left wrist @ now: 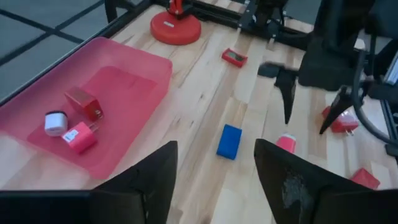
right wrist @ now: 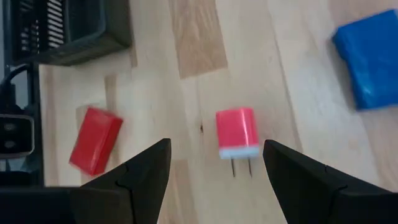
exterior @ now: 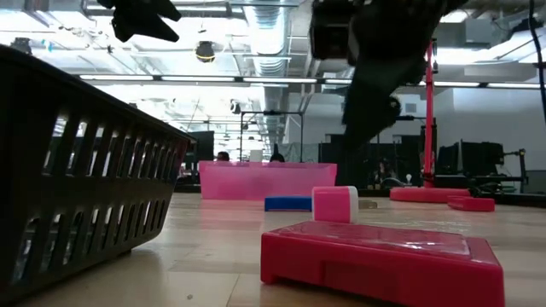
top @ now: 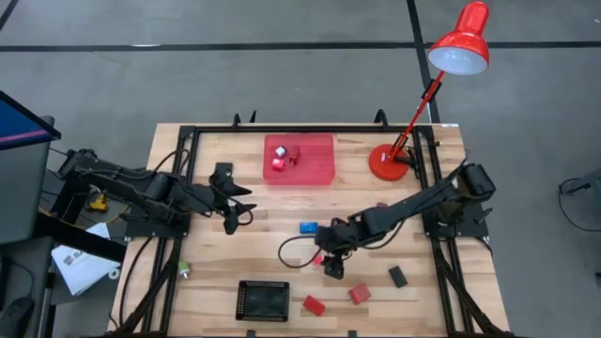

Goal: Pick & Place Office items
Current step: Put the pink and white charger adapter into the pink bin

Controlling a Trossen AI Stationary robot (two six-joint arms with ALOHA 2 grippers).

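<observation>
A: Plug (right wrist: 237,134) first: red with a white end and two prongs, lying flat on the table (top: 216,263), and the right gripper (right wrist: 214,177) hangs over it with fingers spread, one to each side.

B: So it is lined up to close across the body?

A: I judge so; nothing is held yet. The blue block (right wrist: 371,57) lies near, a red block (right wrist: 94,140) on the other side, beside the black basket (right wrist: 62,28).

B: And the left gripper (left wrist: 214,180)?

A: Raised over the table near the pink tray (left wrist: 134,68), fingers apart and empty, waiting. Three pieces already lie in that tray, so it looks like the drop place.

B: What remains?

A: Several red and black pieces are loose near the front edge; most of the job, I think.
</observation>
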